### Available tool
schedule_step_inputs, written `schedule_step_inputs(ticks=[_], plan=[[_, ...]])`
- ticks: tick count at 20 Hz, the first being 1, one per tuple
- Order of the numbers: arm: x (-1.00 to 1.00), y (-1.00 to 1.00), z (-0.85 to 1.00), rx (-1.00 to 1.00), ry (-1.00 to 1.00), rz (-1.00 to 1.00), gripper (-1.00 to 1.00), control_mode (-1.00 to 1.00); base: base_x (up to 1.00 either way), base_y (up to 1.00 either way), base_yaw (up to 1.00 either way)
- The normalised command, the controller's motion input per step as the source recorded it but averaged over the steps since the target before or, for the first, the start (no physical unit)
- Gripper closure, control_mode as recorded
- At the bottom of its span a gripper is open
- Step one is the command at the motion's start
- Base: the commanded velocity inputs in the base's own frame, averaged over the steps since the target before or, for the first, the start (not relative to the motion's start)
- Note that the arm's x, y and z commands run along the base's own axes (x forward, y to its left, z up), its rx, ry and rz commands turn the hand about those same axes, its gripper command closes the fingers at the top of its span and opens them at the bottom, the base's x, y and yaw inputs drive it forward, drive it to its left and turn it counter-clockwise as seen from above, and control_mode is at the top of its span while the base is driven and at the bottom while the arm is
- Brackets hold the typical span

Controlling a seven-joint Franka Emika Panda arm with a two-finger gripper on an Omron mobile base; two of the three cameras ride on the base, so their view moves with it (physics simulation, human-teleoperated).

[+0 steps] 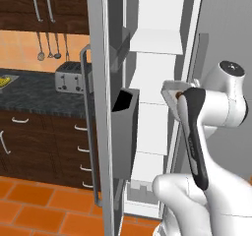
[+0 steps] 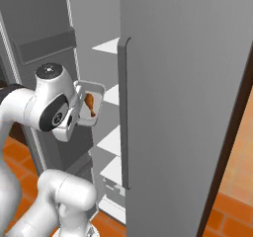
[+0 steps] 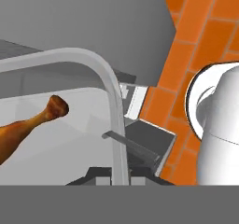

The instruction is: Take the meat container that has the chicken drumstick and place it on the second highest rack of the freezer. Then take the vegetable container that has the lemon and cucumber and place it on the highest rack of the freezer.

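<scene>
Meat container point(image 2: 93, 104) with chicken drumstick point(image 2: 89, 100) clamped in claw point(image 2: 78, 113), beside freezer door point(image 2: 188, 107).

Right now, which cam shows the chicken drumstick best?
Right base view: the whole chicken drumstick lies in its tilted meat container, held at the open freezer. Hand view shows it close but cropped at the frame edge. Left base view gives a brown sliver behind the arm.

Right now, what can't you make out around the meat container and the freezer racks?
- Gripper fingertips: hand view, cut off by the bottom edge.
- Meat container far side: left base view, behind the arm.
- Chicken drumstick thick end: hand view, left edge.
- Rack depth: right base view, behind the door.
</scene>
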Motion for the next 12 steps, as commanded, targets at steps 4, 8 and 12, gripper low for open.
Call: schedule_step_inputs(ticks=[4, 8, 12], plan=[[1.0, 0.29, -0.23, 0.0, -0.02, 0.0, 1.0, -1.0, 0.0, 0.0, 0.0], [0.87, 0.03, -0.02, 0.0, 0.0, -0.06, 1.0, -1.0, 0.0, 0.0, 0.0], [0.3, 0.0, -0.42, 0.0, -0.14, -0.02, 1.0, -1.0, 0.0, 0.0, 0.0]])
